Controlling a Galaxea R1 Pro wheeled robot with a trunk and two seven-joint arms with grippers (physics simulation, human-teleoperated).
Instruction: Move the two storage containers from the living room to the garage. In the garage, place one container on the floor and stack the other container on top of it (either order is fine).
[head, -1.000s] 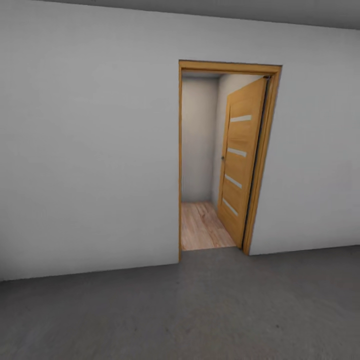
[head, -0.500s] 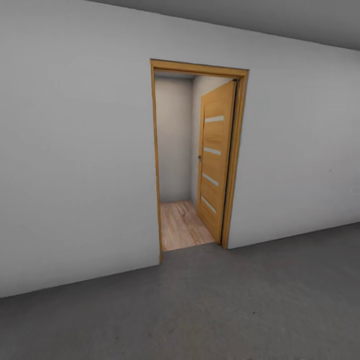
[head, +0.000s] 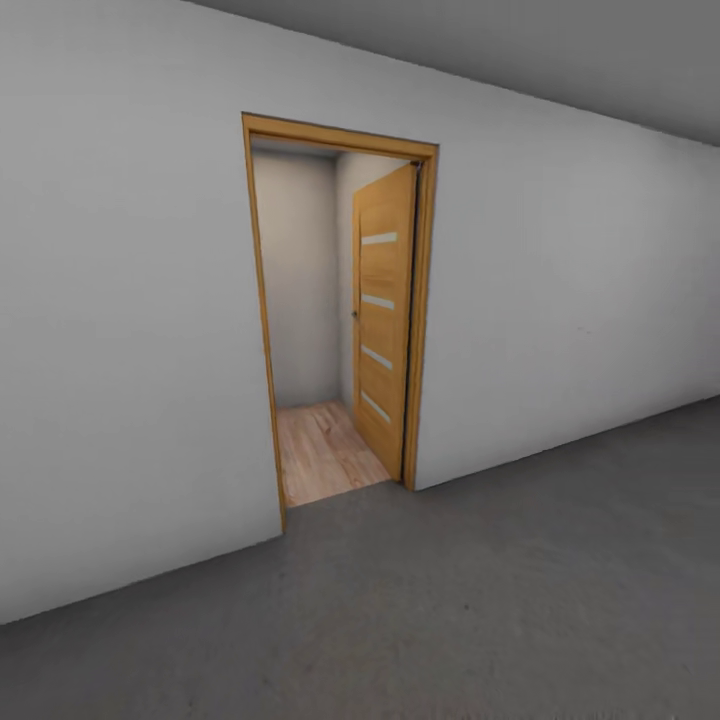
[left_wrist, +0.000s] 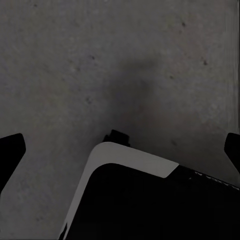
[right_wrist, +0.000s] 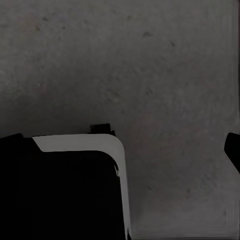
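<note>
The two storage containers are out of view. I stand in the garage, facing a plain white wall (head: 120, 330) over the dark grey floor (head: 480, 600). In the left wrist view my left gripper (left_wrist: 120, 150) hangs open above the grey floor (left_wrist: 100, 65), its dark fingertips (left_wrist: 10, 152) far apart with nothing between them. The right wrist view has my right gripper (right_wrist: 120, 145) open over the same kind of floor (right_wrist: 150, 60), one fingertip (right_wrist: 233, 150) showing at the picture's edge. Neither holds anything.
A wooden door with glass slits (head: 382, 320) stands swung open inside a wood-framed doorway (head: 262, 330). Light wood planks (head: 320, 450) lie beyond it. Part of my black and white base (left_wrist: 135, 200) shows under the left gripper, and the base (right_wrist: 65, 190) under the right.
The whole head picture has shifted: the doorway sits further left and the wall runs off to the right, so the camera has turned or moved. Nothing in the room moved.
</note>
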